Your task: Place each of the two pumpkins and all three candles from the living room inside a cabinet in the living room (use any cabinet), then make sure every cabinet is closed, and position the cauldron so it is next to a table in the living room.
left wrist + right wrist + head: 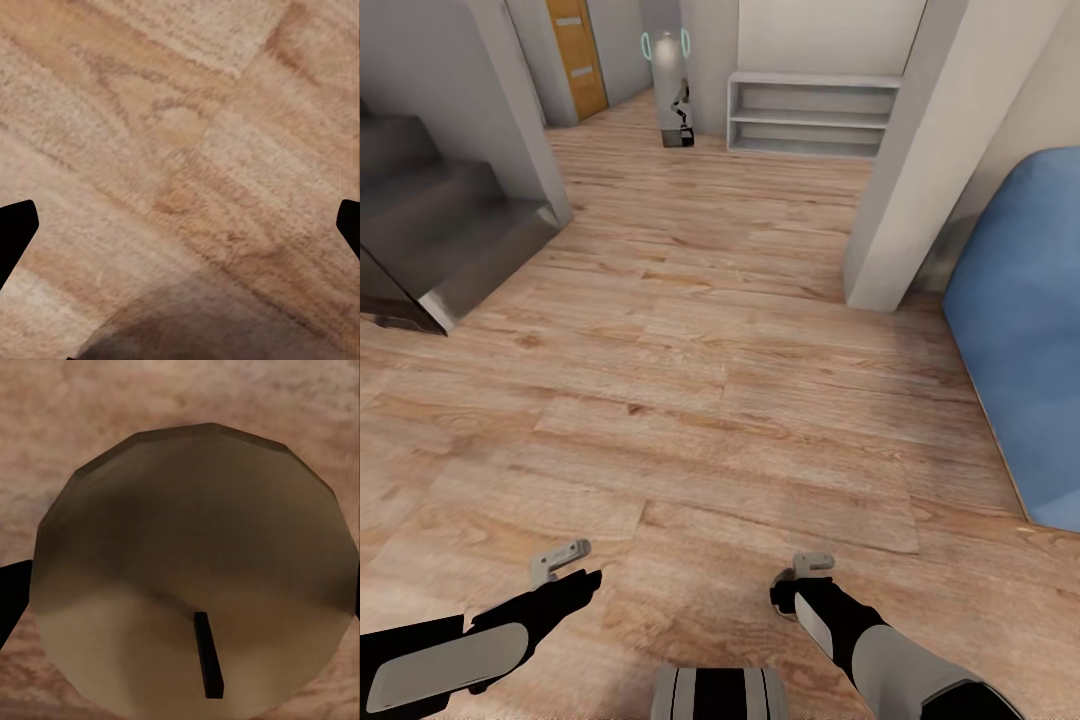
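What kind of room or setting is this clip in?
Likely the hallway or open ground floor of a simulated home: plank wood floor, a grey staircase, an orange door, a low open shelf unit, and the edge of a blue sofa.

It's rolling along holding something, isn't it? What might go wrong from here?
The right pincer carries a candle by its sides; if the grip is loose, it might slip onto the wooden floor and roll away. The white pillar and the blue sofa stand close on the right, so a wide turn might clip them. The stairs crowd the left.
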Controlling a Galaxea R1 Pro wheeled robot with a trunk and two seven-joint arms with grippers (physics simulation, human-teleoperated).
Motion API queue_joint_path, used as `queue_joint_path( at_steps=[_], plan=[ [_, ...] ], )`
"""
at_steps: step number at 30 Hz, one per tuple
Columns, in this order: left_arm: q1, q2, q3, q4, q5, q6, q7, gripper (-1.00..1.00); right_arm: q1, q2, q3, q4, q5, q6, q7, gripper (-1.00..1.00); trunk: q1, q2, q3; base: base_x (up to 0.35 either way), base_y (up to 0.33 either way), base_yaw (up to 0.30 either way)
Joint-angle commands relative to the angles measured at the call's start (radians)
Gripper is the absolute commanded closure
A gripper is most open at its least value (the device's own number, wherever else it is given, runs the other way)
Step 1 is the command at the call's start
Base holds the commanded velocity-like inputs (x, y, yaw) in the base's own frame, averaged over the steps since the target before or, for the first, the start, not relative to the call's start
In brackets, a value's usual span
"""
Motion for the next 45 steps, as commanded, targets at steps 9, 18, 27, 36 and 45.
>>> queue_joint_path(
  at_steps=[9, 18, 27, 36, 45],
  plan=[
    [-0.001, 0.0, -0.003, -0.001, 0.005, -0.005, 0.001, -1.0, 0.0, 0.0, 0.007, -0.001, -0.017, 0.005, -0.006, -1.0, 0.0, 0.0, -0.001, 0.0, 0.0, 0.0],
    [-0.001, 0.001, -0.003, -0.001, 0.005, -0.006, 0.001, -1.0, 0.0, 0.0, 0.007, -0.001, -0.017, 0.005, -0.006, -1.0, 0.0, 0.0, -0.001, 0.0, 0.0, 0.0],
    [-0.002, 0.001, -0.003, -0.001, 0.005, -0.006, 0.001, -1.0, 0.0, 0.0, 0.007, -0.001, -0.017, 0.005, -0.006, -1.0, 0.0, 0.0, -0.001, 0.0, 0.0, 0.0],
    [-0.002, 0.001, -0.003, -0.001, 0.005, -0.006, 0.001, -1.0, 0.0, 0.0, 0.007, -0.001, -0.017, 0.005, -0.007, -1.0, 0.0, 0.0, -0.001, 0.0, 0.0, 0.0],
    [-0.001, 0.001, -0.003, -0.001, 0.005, -0.006, 0.001, -1.0, 0.0, 0.0, 0.007, -0.001, -0.017, 0.005, -0.007, -1.0, 0.0, 0.0, -0.001, 0.0, 0.0, 0.0]
  ],
)
